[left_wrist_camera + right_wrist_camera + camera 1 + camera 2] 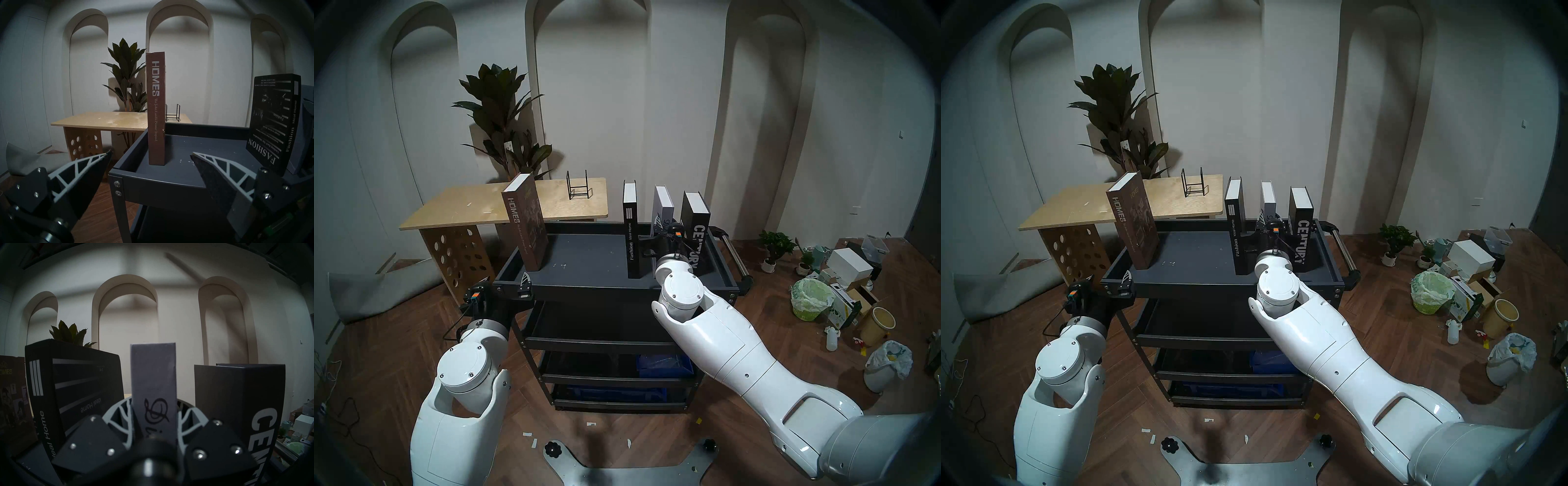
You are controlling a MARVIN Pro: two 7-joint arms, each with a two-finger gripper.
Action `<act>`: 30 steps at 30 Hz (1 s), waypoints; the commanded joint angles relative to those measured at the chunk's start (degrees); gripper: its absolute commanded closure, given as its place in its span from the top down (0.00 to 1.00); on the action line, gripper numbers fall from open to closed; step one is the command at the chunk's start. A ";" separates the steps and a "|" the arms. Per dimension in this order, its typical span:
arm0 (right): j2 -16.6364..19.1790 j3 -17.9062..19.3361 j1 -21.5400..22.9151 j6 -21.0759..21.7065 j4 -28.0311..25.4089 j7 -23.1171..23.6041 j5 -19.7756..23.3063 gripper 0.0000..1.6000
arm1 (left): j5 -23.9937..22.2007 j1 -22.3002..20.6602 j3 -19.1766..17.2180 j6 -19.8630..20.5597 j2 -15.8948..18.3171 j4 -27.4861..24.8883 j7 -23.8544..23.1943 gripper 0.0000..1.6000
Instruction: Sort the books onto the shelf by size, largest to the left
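Right tool is pinching the grey book by its spine, centre-right of the frame, btwn the slim black book and the thick black one. Keep it upright and let go of it (tight gaps either side). Smooth matte covers on a flat metal shelf w/ raised rim. Brown book stands far left. Left tool is spread wide, holding nothing.

The right tool is clamped on the spine of the grey book, one ribbed finger on each side. The grey book stands upright between the black Ideal Home book on its left and the thick CENTURY book on its right, apart from both. The brown HOMES book shows at the far left edge.
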 commanded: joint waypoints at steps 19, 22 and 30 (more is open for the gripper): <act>2.33 1.68 -1.58 1.27 -10.28 -0.06 1.52 1.00 | 0.60 -2.06 1.51 -0.12 0.33 -0.58 -0.05 1.00; 2.57 1.85 -1.69 1.04 -11.65 -0.27 1.36 1.00 | 0.63 -2.16 1.69 -0.12 0.35 -0.62 -0.06 1.00; 3.44 2.87 -1.11 -1.19 -17.85 -2.04 -0.79 1.00 | 0.83 -2.48 2.25 -0.34 0.68 -0.55 -0.28 1.00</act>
